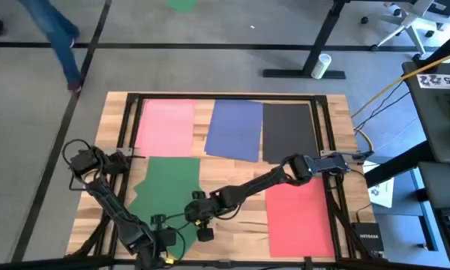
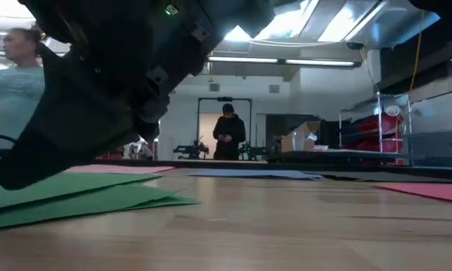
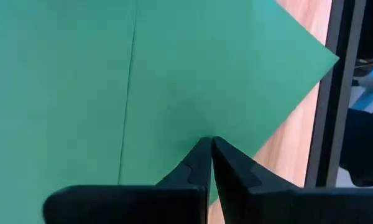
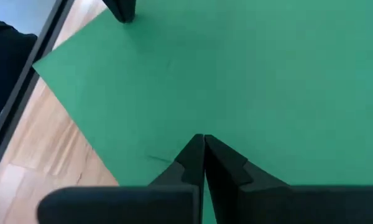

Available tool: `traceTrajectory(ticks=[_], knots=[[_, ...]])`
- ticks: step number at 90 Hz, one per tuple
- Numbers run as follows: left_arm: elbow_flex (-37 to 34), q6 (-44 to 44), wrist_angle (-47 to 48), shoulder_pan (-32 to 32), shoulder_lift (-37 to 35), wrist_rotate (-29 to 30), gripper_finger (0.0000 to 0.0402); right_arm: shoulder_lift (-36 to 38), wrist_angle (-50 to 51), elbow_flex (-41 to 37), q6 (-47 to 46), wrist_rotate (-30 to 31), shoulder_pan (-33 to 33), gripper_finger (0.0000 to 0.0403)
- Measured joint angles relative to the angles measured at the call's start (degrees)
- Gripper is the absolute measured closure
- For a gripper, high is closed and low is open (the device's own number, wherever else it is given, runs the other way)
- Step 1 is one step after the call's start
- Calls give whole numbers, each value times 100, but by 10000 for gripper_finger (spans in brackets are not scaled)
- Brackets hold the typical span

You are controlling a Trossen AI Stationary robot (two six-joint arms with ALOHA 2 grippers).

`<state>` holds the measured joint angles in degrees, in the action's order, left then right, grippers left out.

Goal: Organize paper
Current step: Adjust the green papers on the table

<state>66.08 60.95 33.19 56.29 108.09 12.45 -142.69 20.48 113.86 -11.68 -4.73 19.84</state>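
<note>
Two green paper sheets (image 1: 165,191) lie overlapped and skewed on the near-left part of the wooden table (image 1: 232,232). The upper one's edge shows as a line (image 3: 132,93) in the left wrist view. My left gripper (image 1: 165,234) (image 3: 210,142) is shut, its tips down at the upper green sheet. My right gripper (image 1: 204,229) (image 4: 203,138) reaches over from the right. It is also shut, with its tips at the green paper (image 4: 267,74). The low view shows the green sheets (image 2: 83,197) lying flat under a dark arm. My left gripper's shut fingertips (image 3: 202,152) meet the upper green sheet (image 3: 199,118) some way in from its corner (image 3: 336,59), coming slanted from above. The sheet lies flat on the table. My right gripper's shut fingertips (image 4: 196,149) meet the green sheet's face (image 4: 202,121) slanted from above, inward of a corner (image 4: 37,62). The sheet lies flat.
Pink (image 1: 166,126), blue (image 1: 235,129) and black (image 1: 287,131) sheets lie in a row along the far side, and a red sheet (image 1: 300,217) lies near right. Black frame rails (image 1: 126,127) border the table. People stand in the room beyond (image 2: 227,132).
</note>
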Motion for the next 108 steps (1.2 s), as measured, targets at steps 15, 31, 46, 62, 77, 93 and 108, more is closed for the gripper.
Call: traceTrajectory(ticks=[15, 31, 46, 62, 77, 93, 108], knots=[[0, 9, 36, 7, 2, -8, 402, 0, 220, 0, -4, 0, 0, 403], [0, 20, 62, 20, 2, -20, 402, 0, 449, 0, -142, -92, 2, 403], [0, 33, 95, 50, 4, -16, 402, 2, 484, 4, -153, -92, 31, 403], [0, 57, 118, 77, 4, -31, 402, -5, 24, 245, 2, 76, 158, 403], [0, 57, 116, 83, 7, -32, 402, 13, -249, 359, 14, 102, 205, 403], [0, 57, 105, 85, 7, -35, 402, -38, -394, 100, -6, 111, 177, 403], [-2, 53, 97, 83, 7, -42, 402, -203, -383, 79, -90, -62, 186, 403]])
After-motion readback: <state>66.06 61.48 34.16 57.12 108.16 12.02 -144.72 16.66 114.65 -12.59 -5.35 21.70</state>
